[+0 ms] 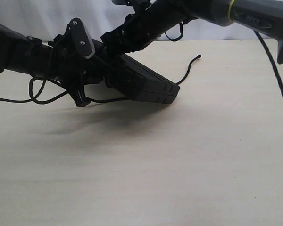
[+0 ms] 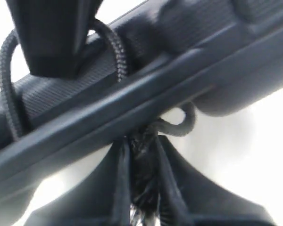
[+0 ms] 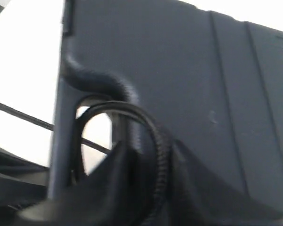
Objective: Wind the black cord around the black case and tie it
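While the black case (image 1: 148, 84) hangs tilted near the table's (image 1: 155, 169) far edge, I see my left gripper (image 2: 142, 148) pinching the black cord's (image 1: 188, 70) frayed part, my right gripper (image 3: 153, 157) closing on that cord beside the case

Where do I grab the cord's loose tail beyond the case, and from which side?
Pinch the cord just behind its knobbed tip, coming straight down with jaws across the strand. That tail seems to lie free on the table, apart from the tilted case, and the knob should stop it slipping out.
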Robot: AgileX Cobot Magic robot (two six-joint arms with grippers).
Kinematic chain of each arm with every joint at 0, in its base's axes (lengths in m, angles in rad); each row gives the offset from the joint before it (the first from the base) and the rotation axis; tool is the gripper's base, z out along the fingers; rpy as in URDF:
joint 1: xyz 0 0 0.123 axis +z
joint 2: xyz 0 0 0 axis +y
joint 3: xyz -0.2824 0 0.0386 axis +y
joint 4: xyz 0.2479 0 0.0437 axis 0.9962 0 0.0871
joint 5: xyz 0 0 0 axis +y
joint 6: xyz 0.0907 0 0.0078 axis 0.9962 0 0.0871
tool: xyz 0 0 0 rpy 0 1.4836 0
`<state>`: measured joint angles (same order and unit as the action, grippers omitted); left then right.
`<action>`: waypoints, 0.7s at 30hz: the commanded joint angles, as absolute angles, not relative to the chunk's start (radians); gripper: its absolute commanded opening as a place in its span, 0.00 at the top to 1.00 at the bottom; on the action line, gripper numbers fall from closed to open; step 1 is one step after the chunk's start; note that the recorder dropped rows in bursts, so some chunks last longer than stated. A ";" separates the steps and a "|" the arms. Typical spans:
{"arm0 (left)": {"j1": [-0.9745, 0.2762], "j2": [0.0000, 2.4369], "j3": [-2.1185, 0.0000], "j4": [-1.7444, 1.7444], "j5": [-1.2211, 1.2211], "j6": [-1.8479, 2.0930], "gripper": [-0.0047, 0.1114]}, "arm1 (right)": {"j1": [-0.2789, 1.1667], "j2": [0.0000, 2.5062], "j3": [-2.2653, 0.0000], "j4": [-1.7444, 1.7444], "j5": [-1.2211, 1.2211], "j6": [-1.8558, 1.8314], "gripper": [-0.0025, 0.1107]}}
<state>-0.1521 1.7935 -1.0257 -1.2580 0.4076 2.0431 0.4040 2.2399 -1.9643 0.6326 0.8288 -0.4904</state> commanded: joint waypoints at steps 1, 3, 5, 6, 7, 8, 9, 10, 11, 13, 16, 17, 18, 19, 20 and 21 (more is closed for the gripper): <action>-0.152 1.788 -1.031 -1.279 0.416 2.032 0.96 | 0.398 2.222 -1.972 0.616 0.801 -0.513 0.94; -0.152 1.788 -1.031 -1.279 0.410 2.006 0.95 | 0.398 2.198 -1.972 0.614 0.803 -0.507 0.94; -0.152 1.788 -1.031 -1.273 0.409 1.981 0.89 | 0.395 2.166 -1.972 0.610 0.815 -0.497 0.94; -0.152 1.788 -1.031 -1.273 0.409 1.971 0.84 | 0.395 2.151 -1.972 0.610 0.819 -0.494 0.94; -0.152 1.788 -1.031 -1.273 0.408 1.951 0.78 | 0.395 2.139 -1.972 0.610 0.823 -0.494 0.94; -0.152 1.788 -1.031 -1.270 0.406 1.928 0.73 | 0.395 2.129 -1.972 0.610 0.827 -0.494 0.94; -0.152 1.786 -1.031 -1.270 0.399 1.900 0.67 | 0.395 2.120 -1.972 0.610 0.831 -0.488 0.94; -0.152 1.786 -1.031 -1.265 0.370 1.838 0.60 | 0.395 2.106 -1.972 0.610 0.835 -0.471 0.94; -0.152 1.786 -1.031 -1.245 0.338 1.767 0.55 | 0.395 2.100 -1.972 0.603 0.837 -0.446 0.94; -0.148 1.782 -1.031 -1.148 0.284 1.617 0.47 | 0.395 2.078 -1.972 0.548 0.834 -0.373 0.94; -0.135 1.754 -1.031 -0.956 0.339 1.479 0.43 | 0.395 2.057 -1.972 0.485 0.843 -0.312 0.94; -0.135 1.744 -1.031 -0.916 0.357 1.463 0.44 | 0.395 2.054 -1.972 0.482 0.846 -0.312 0.94; -0.135 1.724 -1.031 -0.882 0.383 1.458 0.44 | 0.395 2.052 -1.972 0.482 0.854 -0.312 0.94; -0.135 1.714 -1.031 -0.884 0.396 1.458 0.44 | 0.398 2.052 -1.972 0.482 0.860 -0.309 0.94; -0.135 1.707 -1.031 -0.884 0.396 1.458 0.44 | 0.398 2.052 -1.972 0.482 0.862 -0.309 0.94; -0.135 1.707 -1.031 -0.884 0.396 1.458 0.44 | 0.398 2.052 -1.972 0.482 0.862 -0.300 0.94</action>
